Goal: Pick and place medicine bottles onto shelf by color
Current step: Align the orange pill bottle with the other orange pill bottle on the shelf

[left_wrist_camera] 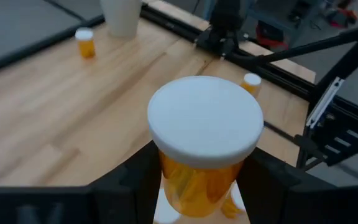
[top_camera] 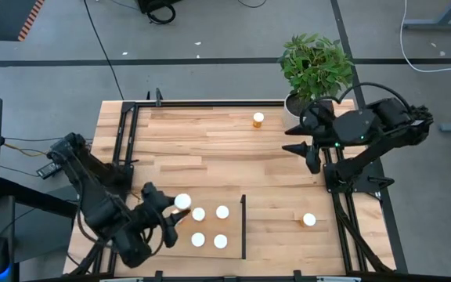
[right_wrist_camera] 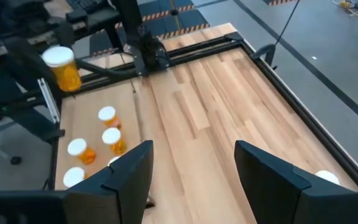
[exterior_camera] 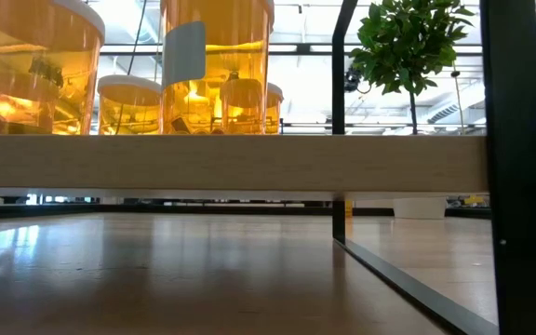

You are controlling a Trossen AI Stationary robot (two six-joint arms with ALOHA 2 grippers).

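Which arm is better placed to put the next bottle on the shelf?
The left. Its hand already holds a medicine bottle above the shelf, beside five placed bottles. The right hand is open, far away near the plant.

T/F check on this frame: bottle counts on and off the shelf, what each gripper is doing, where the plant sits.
1. The left gripper holds a medicine bottle. True.
2. Six bottles stand on the shelf. False: five stand there.
3. The right gripper holds a bottle. False: it is open and holds nothing.
4. Two bottles stand on the table off the shelf. True: and.
5. The plant is at the left arm's side. False: it is by the right arm.
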